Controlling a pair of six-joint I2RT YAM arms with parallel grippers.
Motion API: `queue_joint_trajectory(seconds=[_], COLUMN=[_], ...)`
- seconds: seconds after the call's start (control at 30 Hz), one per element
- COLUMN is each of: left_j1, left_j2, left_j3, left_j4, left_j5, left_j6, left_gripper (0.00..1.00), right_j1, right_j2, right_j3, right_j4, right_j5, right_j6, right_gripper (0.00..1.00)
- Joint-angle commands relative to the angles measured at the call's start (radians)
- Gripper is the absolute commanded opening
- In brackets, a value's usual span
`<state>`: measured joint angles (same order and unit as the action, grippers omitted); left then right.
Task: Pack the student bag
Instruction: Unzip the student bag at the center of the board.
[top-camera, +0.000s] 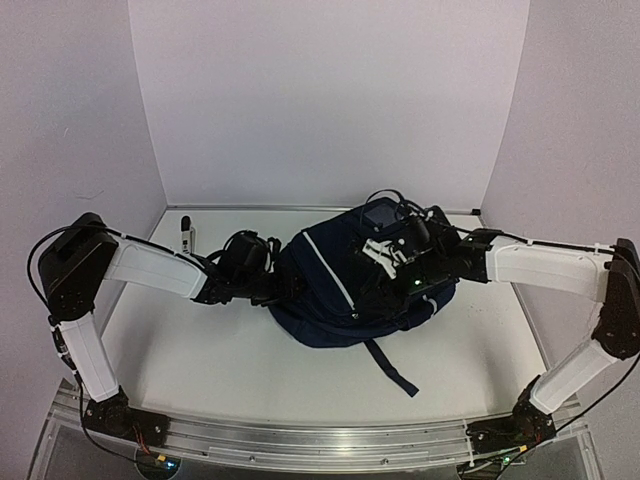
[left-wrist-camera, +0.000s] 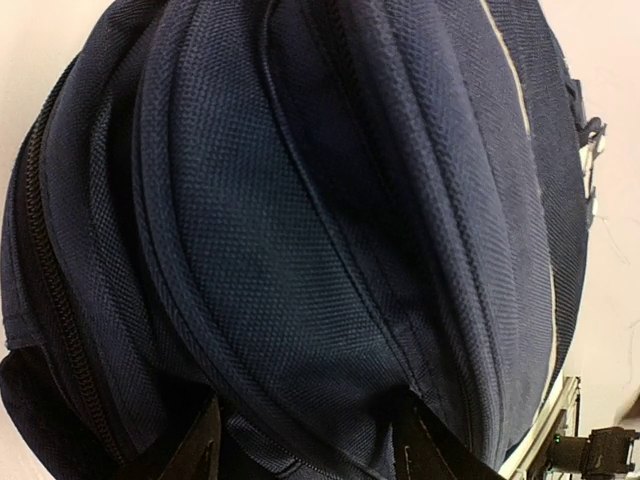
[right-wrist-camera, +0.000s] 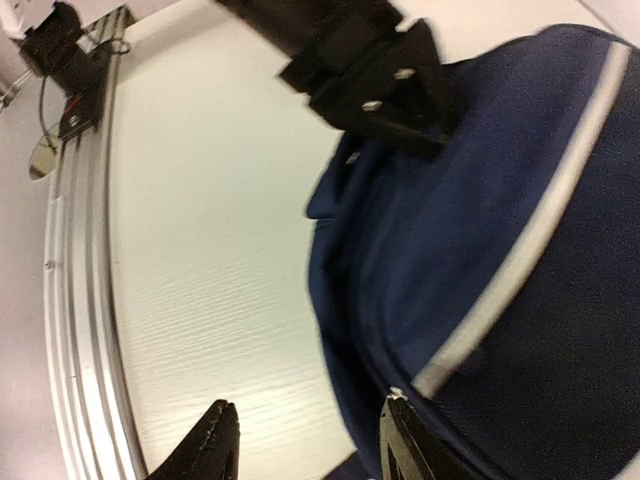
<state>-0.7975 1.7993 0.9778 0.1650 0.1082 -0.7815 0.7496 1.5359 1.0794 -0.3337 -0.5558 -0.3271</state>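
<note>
The student bag, navy with thin grey stripes, lies mid-table, and its fabric fills the left wrist view. My left gripper is pressed into the bag's left side. Its two dark fingers stand apart with a bulging fold of bag fabric between them. My right gripper reaches over the bag from the right. In the right wrist view it is open: bare table shows between the fingers, and the right finger touches the bag's edge by a grey stripe.
A marker lies at the table's back left. A small light-blue item sits at the bag's far top end. A dark strap trails toward the near edge. The metal rail runs along the front. White walls enclose the table.
</note>
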Motion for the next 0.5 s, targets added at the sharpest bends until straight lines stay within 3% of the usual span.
queue_joint_trajectory(seconds=[0.0,0.13,0.3,0.47], left_j1=[-0.020,-0.034,-0.035,-0.036], left_j2=[-0.065,-0.119,-0.158,-0.178], left_j3=[-0.053,-0.092,-0.126,-0.180], left_j4=[0.028,0.005,-0.052,-0.043], left_j5=[0.070,0.038,-0.032,-0.046], left_j6=[0.021,-0.001,-0.057,-0.131], left_gripper=[0.59,0.65,0.67,0.67], right_j1=[-0.081,-0.091,-0.073,-0.034], right_j2=[-0.046,-0.025,0.018,0.076], right_j3=[0.002,-0.014,0.034,0.066], right_j4=[-0.025,-0.027,-0.028,-0.027], right_j5=[0.186,0.298,0.273,0.356], right_j6=[-0.115,-0.262,-0.279,-0.322], right_gripper=[0.50,0.56,0.57,0.63])
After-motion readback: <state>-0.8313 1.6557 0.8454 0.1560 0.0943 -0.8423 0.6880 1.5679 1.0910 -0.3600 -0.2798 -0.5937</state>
